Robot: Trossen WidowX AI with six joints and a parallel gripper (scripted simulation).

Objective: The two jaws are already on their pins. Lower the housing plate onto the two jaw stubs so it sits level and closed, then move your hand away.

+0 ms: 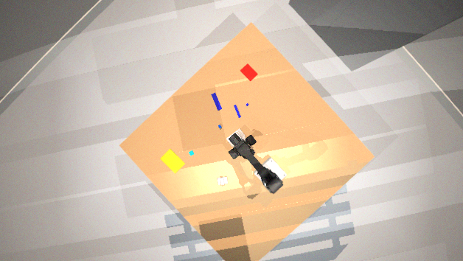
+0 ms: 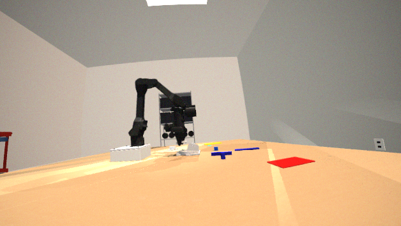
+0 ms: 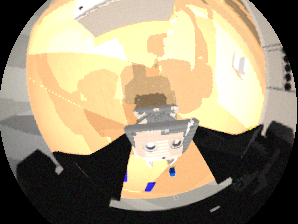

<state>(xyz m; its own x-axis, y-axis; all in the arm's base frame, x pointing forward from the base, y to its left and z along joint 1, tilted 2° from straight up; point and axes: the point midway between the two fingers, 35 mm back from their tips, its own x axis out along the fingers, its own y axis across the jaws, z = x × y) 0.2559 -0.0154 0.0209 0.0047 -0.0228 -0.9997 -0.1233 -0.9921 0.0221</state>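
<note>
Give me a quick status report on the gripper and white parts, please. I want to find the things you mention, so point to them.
Gripper (image 1: 236, 139) (image 2: 179, 143) (image 3: 161, 131): fingers apart, grip unclear. White parts (image 1: 240, 133) (image 2: 188, 153) (image 3: 163, 141) below, plate's seating unclear. Blue block (image 1: 220, 127) (image 2: 216, 149) (image 3: 172, 171) nearby, not beneath gripper.
</note>
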